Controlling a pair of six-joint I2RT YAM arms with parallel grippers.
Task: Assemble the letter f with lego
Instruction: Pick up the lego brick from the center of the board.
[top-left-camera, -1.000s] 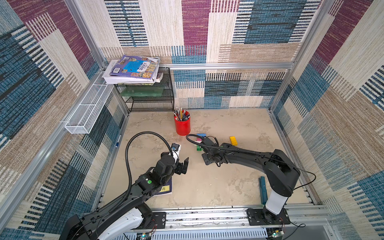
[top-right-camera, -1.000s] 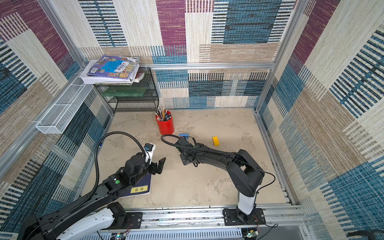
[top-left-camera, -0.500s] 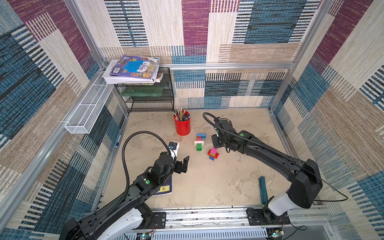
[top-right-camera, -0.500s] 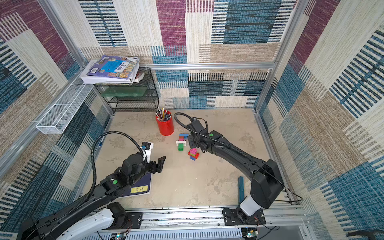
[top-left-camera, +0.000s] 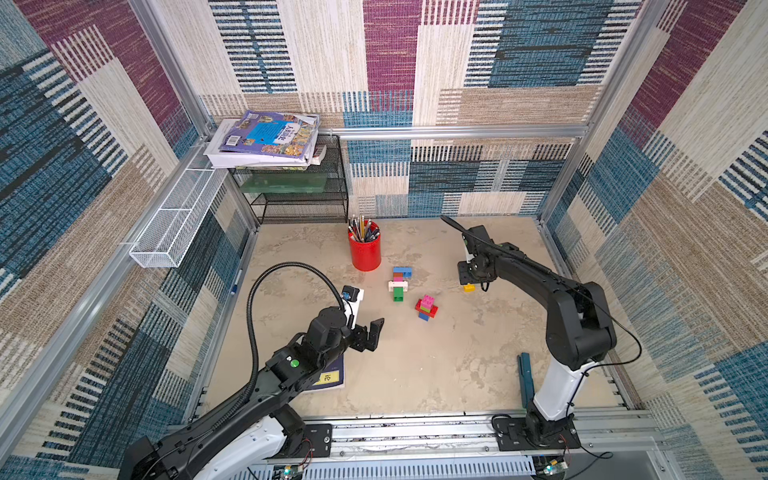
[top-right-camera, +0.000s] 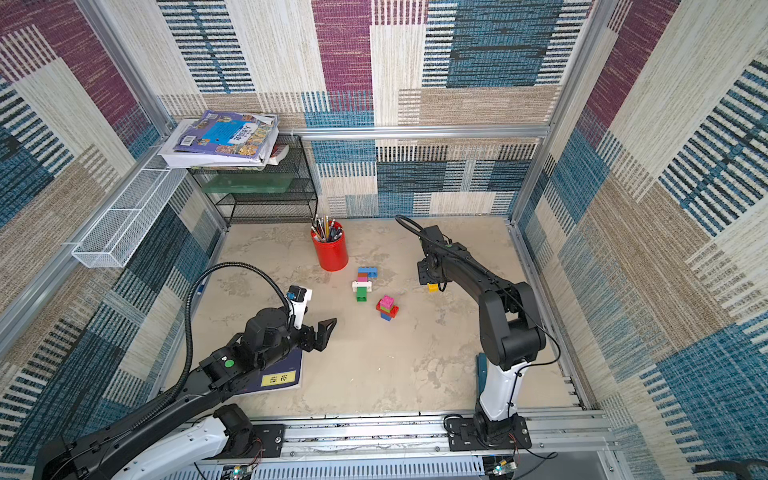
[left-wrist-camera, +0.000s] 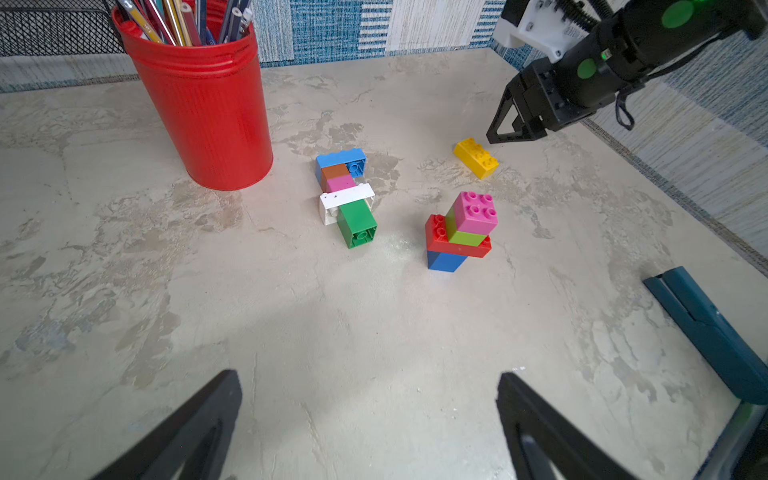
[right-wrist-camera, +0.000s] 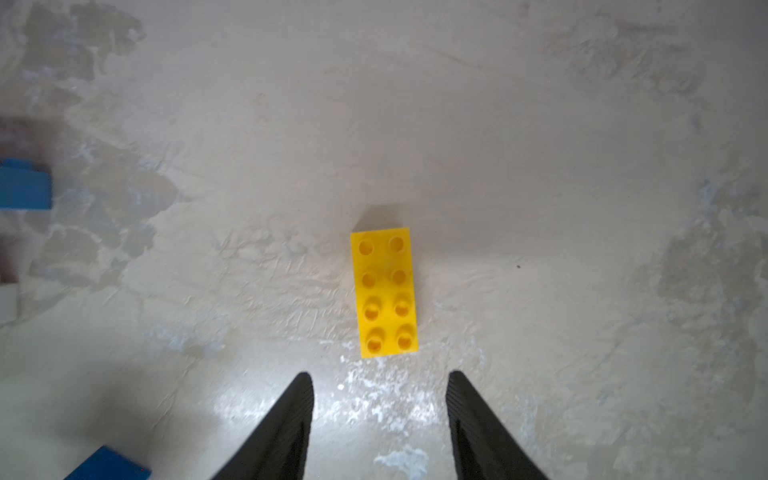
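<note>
In both top views, your right end effector (right-wrist-camera: 380, 376) half hides the yellow brick (top-left-camera: 469, 287). Blurred blue and white bricks are cut off at the right wrist view's edge. Its jaws stand partly apart and empty, pointing down, with the tips several centimetres above the brick. The brick lies studs up at 2 o'clock from the upright lego stack (top-left-camera: 426, 307). Your left end effector (left-wrist-camera: 369, 376) gapes wide and empty, its arm held well above the table (top-left-camera: 415, 374).
</note>
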